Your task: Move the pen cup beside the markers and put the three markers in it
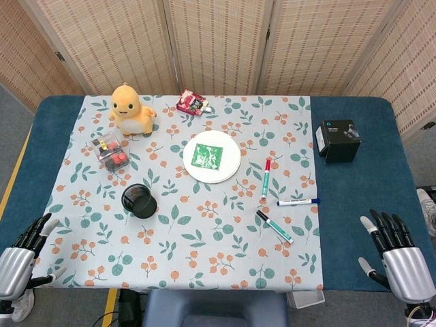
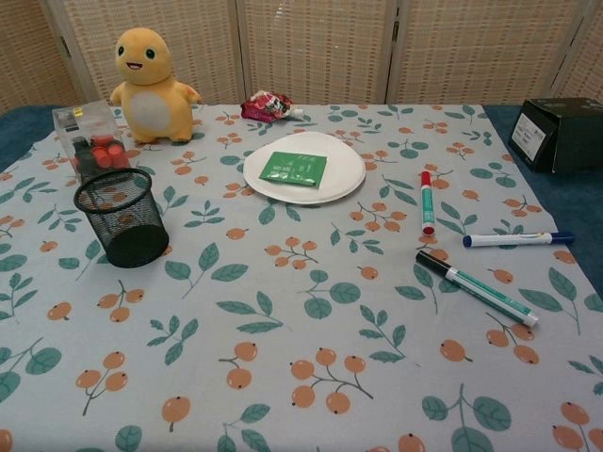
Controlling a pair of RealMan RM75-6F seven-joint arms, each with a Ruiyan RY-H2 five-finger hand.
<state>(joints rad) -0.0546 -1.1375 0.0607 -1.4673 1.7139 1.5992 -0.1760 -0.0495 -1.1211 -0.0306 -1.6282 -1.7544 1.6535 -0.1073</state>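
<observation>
Both hands rest at the near table corners, the left hand (image 1: 17, 262) and the right hand (image 1: 398, 255), each released with fingers spread and holding nothing, so nothing appears started. The black mesh pen cup (image 1: 139, 201) stands upright on the left of the leaf-print cloth (image 1: 204, 259), well apart from the markers on the right. The red marker (image 1: 266, 178), blue marker (image 1: 298, 201) and green marker (image 1: 274, 227) lie flat near each other, loosely fanned, which likely favours the right hand once the cup is beside them
</observation>
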